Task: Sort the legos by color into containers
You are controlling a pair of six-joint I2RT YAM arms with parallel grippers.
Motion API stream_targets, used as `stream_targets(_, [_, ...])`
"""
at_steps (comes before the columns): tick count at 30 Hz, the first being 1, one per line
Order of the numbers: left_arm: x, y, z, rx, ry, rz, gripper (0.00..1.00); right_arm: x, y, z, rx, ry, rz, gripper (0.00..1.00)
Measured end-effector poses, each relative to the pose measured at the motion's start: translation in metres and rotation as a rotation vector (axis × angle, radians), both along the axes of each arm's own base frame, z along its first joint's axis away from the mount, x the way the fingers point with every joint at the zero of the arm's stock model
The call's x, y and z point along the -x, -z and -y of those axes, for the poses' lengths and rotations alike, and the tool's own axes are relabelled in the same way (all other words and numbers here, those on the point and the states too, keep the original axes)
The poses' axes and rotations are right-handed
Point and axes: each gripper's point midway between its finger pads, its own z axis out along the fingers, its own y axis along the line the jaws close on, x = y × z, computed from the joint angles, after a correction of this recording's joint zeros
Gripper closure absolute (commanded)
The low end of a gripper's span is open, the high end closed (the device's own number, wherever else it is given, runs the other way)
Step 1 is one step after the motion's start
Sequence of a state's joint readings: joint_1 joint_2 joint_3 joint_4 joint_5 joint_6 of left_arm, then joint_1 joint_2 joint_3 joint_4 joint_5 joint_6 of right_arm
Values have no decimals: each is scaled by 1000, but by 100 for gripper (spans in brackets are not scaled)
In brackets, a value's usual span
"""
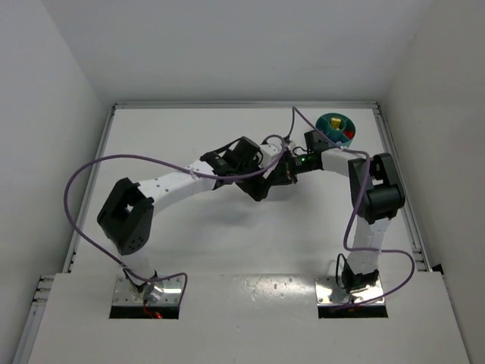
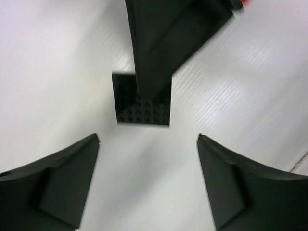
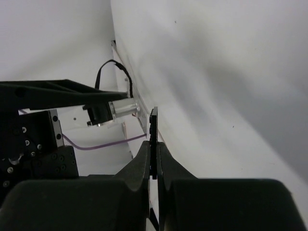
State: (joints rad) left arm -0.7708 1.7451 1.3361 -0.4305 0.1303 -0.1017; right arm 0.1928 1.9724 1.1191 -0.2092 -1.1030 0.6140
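The right tool (image 3: 153, 150) pinches a thin black studded plastic plate (image 3: 153, 122) edge-on over the white bench (image 1: 227, 250). We see the left tool (image 2: 148, 139) spread wide just beside that plate, gripping nothing. The round teal plastic dish (image 1: 321, 125) sits at the bench's far right corner, with a tiny yellow brick (image 1: 334, 121) at its centre and a tiny red brick (image 1: 348, 135) in an outer compartment.

No lettering, label, brand mark or number is legible in any view: not on the white desk (image 1: 227, 235), the teal dish (image 1: 323, 122) or the black studded plate (image 2: 139, 113).
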Motion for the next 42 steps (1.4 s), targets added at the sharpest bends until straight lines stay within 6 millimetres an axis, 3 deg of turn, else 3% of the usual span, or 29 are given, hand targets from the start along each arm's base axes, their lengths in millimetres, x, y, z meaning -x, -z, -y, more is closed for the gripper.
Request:
stream_targets(2, [0,-13,-8,17,-6,23,0,-11,-6,6,9,13,30,100])
stream_targets(7, [-17,-60,-43,78,-99,120,0,-47,-23,25,86,52,137,100])
stream_targets(11, [-44,-88,-82,105,-224,191,0,-96,-59,45,187,109,301,100])
stream_targets(16, [-65,-85,-116,83,-341,191,0,-172,-121,75,371,217,572,100])
stream_targets(20, [-66,-76,-121,74,-357,169,0,-200,-143,102,546,293,692,100])
stream_targets(23, [-62,-69,-121,62,-354,148,0,-215,-136,122,669,325,711,100])
stream_targets(26, [-62,-66,-122,58,-355,144,0,-225,-115,142,783,337,685,100])
stream_targets(33, [-65,-58,-129,37,-392,131,0,-226,-69,184,981,349,578,100])
stream_targets(42, [-73,-44,-139,12,-451,105,0,-227,-65,222,1077,408,540,100])
